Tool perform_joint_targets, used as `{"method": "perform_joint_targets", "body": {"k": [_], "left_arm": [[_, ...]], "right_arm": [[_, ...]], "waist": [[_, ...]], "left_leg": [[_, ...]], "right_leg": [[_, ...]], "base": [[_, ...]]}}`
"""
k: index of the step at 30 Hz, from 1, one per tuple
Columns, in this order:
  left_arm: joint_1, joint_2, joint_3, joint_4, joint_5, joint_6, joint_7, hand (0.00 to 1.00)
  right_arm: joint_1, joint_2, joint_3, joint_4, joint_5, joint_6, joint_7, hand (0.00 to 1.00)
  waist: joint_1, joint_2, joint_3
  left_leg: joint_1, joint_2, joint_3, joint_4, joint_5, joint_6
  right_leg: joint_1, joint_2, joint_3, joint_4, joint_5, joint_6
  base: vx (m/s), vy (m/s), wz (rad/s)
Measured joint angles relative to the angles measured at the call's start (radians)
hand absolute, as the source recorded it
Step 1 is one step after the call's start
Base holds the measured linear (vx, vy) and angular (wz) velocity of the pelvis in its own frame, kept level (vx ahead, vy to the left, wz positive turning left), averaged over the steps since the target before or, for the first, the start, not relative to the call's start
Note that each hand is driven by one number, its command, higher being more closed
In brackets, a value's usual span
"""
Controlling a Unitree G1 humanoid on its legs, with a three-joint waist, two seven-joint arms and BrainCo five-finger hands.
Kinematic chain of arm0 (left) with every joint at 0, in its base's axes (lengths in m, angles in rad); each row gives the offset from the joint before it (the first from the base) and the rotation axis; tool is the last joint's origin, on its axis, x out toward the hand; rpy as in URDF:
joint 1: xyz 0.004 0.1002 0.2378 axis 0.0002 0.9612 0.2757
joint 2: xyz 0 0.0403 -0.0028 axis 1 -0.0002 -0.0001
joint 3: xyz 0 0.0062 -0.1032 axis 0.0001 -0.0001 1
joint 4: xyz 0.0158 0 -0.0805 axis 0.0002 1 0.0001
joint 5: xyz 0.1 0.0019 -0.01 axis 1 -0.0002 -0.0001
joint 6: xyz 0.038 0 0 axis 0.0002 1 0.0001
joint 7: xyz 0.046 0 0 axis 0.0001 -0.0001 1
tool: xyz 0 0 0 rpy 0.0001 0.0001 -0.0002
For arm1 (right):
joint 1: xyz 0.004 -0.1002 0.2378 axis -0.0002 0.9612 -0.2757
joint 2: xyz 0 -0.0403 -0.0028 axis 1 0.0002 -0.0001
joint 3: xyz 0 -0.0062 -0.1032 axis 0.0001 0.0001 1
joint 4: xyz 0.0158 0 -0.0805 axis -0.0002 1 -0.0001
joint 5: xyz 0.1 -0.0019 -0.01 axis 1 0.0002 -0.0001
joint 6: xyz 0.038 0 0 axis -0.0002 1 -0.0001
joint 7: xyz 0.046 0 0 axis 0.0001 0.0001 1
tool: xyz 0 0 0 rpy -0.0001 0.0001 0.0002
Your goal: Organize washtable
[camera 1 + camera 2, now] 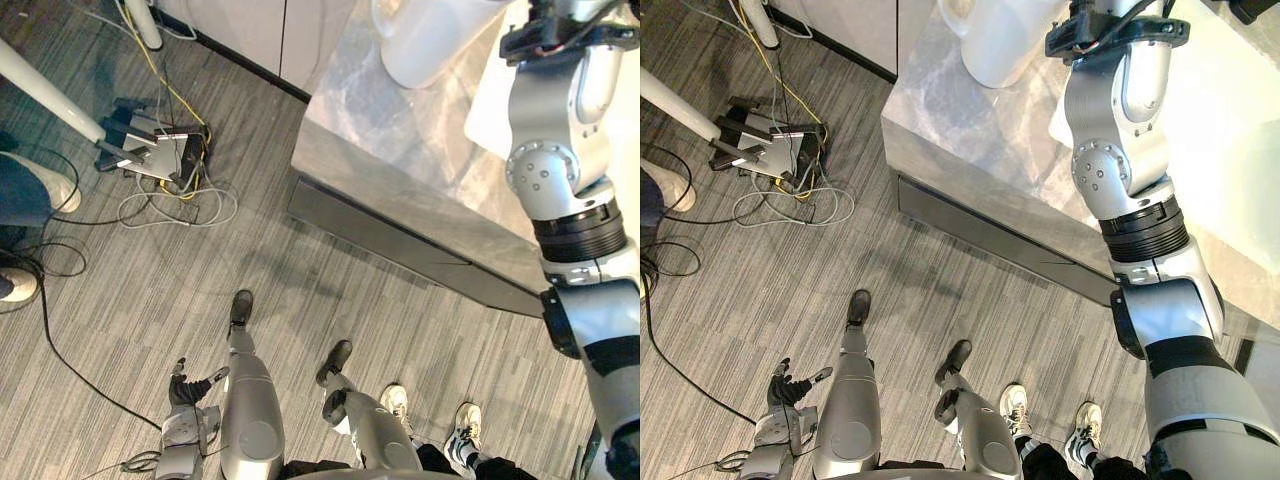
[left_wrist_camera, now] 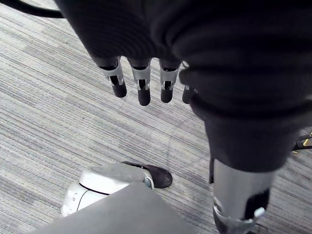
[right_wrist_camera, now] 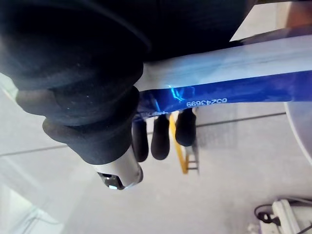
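Hanging at seven o'clock over the grey striped floor (image 1: 150, 290), the left hand (image 1: 190, 388) is relaxed, straight-fingered and empty. At one o'clock, over the grey marble washtable (image 1: 400, 140) by a white rounded plastic jug (image 1: 430, 40), the right hand (image 3: 163, 139) curls round a glossy blue-and-white tube-like pack (image 3: 234, 92). It is probably light, slippery and squashy, so hold it gently at mid-body.
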Motion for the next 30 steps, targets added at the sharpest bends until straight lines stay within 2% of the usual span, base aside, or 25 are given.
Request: {"method": "perform_joint_targets", "body": {"k": [10, 13, 18, 21, 24, 30], "left_arm": [[-0.002, 0.009, 0.000, 0.006, 0.000, -0.001, -0.001, 0.00], [-0.005, 0.012, 0.000, 0.021, 0.000, -0.001, -0.001, 0.00], [0.000, 0.009, 0.001, 0.062, 0.001, 0.000, -0.003, 0.00], [0.004, -0.002, 0.002, 0.071, 0.002, 0.001, -0.011, 0.00], [0.018, -0.015, 0.003, 0.100, 0.004, 0.002, -0.024, 0.00], [0.054, -0.057, 0.005, 0.160, 0.040, 0.008, -0.025, 0.00]], "right_arm": [[0.000, -0.001, 0.001, -0.032, 0.000, 0.000, 0.001, 0.00], [0.000, -0.028, 0.001, -0.034, -0.001, 0.000, 0.000, 0.00], [0.007, -0.078, -0.014, -0.036, -0.007, 0.000, -0.002, 0.00], [0.083, -0.090, -0.126, -0.124, -0.016, -0.010, -0.002, 0.00], [0.185, -0.091, -0.229, -0.202, -0.051, -0.040, -0.012, 0.00], [0.497, -0.088, -0.502, -0.281, -0.145, -0.069, -0.069, 0.00]], "waist": [[-0.021, -0.004, -0.004], [-0.022, -0.007, -0.014], [-0.033, -0.004, -0.081], [-0.044, 0.008, -0.128], [-0.055, 0.025, -0.191], [-0.091, 0.092, -0.296]], "left_leg": [[0.012, 0.000, 0.004, 0.000, 0.001, 0.000], [0.020, 0.000, 0.012, 0.000, 0.001, 0.000], [0.041, 0.000, 0.024, -0.004, 0.001, 0.000], [0.079, -0.001, 0.031, -0.015, 0.001, 0.000], [0.119, -0.004, 0.060, -0.048, 0.002, 0.001], [0.195, -0.024, 0.114, -0.100, 0.016, 0.008]], "right_leg": [[0.010, 0.000, 0.010, -0.002, 0.000, 0.000], [0.014, -0.001, 0.013, -0.004, 0.000, 0.000], [0.031, -0.002, 0.023, -0.011, 0.000, 0.000], [0.059, -0.003, 0.035, -0.012, 0.000, -0.001], [0.067, -0.009, 0.044, -0.012, -0.001, -0.002], [0.089, -0.030, 0.084, -0.015, -0.016, -0.004]], "base": [[0.00, 0.000, 0.00], [-0.01, -0.004, -0.06], [0.00, -0.001, -0.03], [0.00, 0.002, -0.02], [-0.02, 0.006, -0.22], [-0.01, 0.015, -0.19]]}}
